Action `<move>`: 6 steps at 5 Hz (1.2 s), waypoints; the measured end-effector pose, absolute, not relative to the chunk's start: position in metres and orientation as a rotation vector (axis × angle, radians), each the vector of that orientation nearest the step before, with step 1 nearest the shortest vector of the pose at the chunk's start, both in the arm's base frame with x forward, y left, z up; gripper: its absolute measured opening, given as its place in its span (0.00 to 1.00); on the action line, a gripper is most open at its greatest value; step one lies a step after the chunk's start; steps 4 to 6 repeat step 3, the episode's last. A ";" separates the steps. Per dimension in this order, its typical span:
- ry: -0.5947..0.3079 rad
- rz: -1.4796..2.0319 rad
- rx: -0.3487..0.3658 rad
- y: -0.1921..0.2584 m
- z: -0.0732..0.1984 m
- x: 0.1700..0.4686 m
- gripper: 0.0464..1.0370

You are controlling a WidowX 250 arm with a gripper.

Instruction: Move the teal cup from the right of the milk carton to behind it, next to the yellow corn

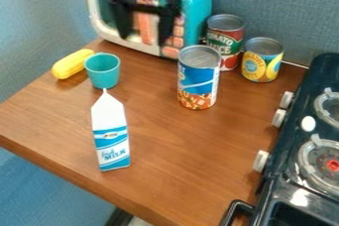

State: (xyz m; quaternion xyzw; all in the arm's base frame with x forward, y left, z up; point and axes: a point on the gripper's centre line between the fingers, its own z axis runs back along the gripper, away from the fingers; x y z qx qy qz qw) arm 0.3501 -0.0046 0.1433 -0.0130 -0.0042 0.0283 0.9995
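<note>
Fingers (165, 26) apart, prob. just nr teal microwave (197, 2).

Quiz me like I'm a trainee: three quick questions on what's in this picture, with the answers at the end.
1. True or false: the gripper hangs in front of the toy microwave with its fingers apart.
2. Which is nearest the stove? a) milk carton; b) can with the yellow label; c) corn-shaped toy.
3. Fill in the colour: the ____ cup stands on the table.

Key: 1 true; 2 b; 3 teal.
</note>
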 end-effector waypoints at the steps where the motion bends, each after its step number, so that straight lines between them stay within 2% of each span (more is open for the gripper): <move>1: -0.001 -0.085 -0.003 -0.050 0.140 0.343 0.96; 2: -0.008 -0.190 0.003 -0.077 0.142 0.338 0.96; 3: -0.009 -0.213 0.006 -0.085 0.143 0.336 0.96; 6: -0.009 -0.213 0.006 -0.085 0.143 0.336 0.96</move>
